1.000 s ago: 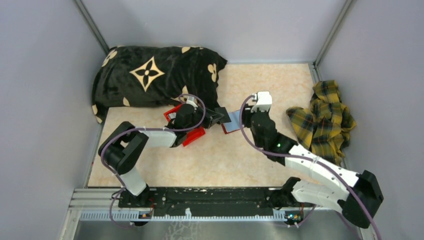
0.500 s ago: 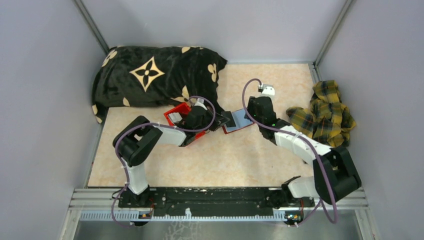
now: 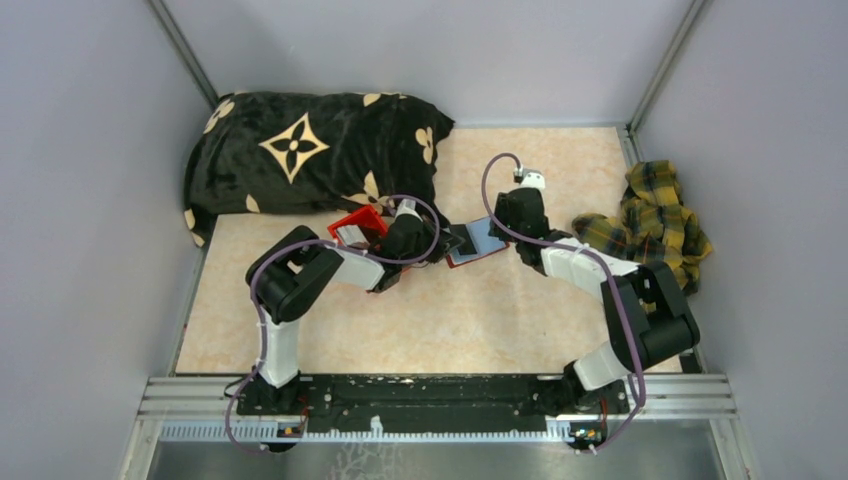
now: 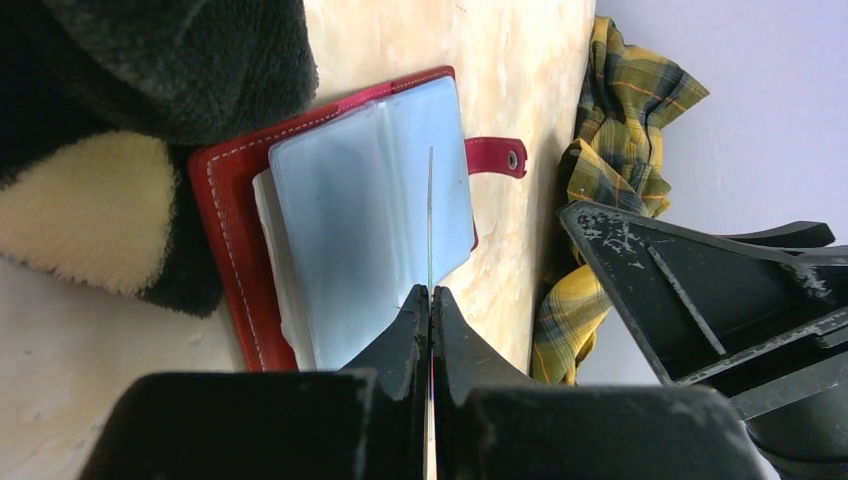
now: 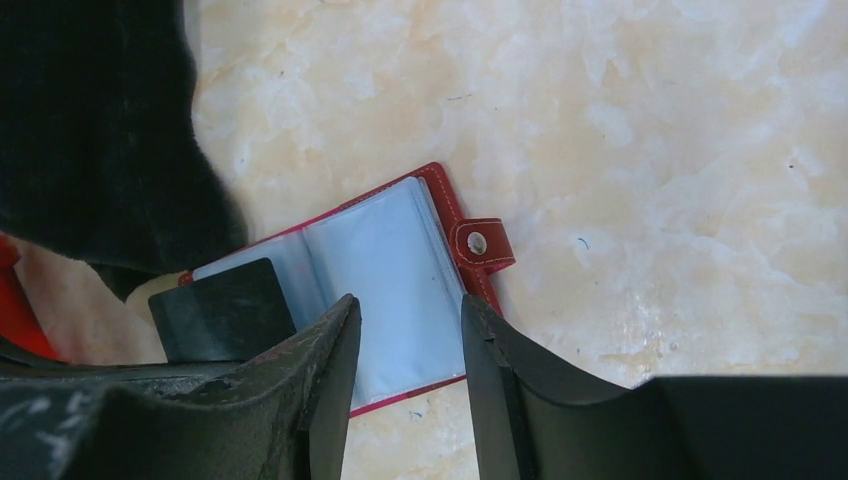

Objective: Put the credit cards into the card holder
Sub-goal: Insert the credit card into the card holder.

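Both arms reach out from the near edge of the counter (image 3: 440, 320) and meet over its middle. The left end effector (image 4: 431, 295) is pinched tight on one credit card (image 4: 430, 215). From its wrist I see the card edge-on, a thin line running out past the fingertips. The right end effector (image 5: 410, 310) has its jaws part-way apart with nothing between them. Through the gap I see only the page below.

The card holder (image 4: 225, 250) lies flat and open on the counter right under both, with its blue-grey sleeves (image 5: 400, 260) facing up. Its snap tab (image 4: 497, 156) is flung out toward the right arm's side. The held card's free edge sits over the middle of those sleeves. I can't tell whether it touches one or hangs just above. The right end effector hovers over the page nearest the tab.

So I'd judge the job as barely begun. One card is in hand and lined up, but it is not yet in a pocket. No sleeve visibly holds a card, though the plastic is too cloudy for me to be sure.

Just beyond the left arm's wrist sits a red bin (image 3: 358, 225) with something pale inside, possibly the remaining cards. Behind it a black pillow (image 3: 300, 150) lies against the far wall, and a plaid cloth (image 3: 655, 235) is bunched at the right side.
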### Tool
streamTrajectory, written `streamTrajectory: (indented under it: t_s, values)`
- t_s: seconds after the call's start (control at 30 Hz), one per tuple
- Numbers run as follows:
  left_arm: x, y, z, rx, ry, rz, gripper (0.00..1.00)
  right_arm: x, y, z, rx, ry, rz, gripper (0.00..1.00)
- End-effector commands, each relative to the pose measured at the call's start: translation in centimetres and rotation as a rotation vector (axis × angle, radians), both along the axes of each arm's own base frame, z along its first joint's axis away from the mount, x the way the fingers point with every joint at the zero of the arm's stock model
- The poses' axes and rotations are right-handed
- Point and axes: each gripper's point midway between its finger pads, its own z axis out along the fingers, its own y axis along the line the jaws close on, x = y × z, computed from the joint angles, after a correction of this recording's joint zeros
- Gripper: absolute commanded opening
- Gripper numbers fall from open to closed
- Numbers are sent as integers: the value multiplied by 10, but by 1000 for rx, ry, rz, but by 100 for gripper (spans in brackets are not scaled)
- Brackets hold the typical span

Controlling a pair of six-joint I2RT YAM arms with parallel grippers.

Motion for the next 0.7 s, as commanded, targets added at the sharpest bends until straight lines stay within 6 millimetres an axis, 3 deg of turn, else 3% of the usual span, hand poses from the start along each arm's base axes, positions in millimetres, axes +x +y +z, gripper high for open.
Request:
streamTrajectory:
  t_s: [0.0, 0.67]
  values:
    - [12, -9, 7, -22, -53, 29, 0, 27, 10, 28, 58, -90, 15, 41]
    - [21, -11, -11, 59, -54, 89, 0, 39, 14, -3, 66, -24, 31, 27]
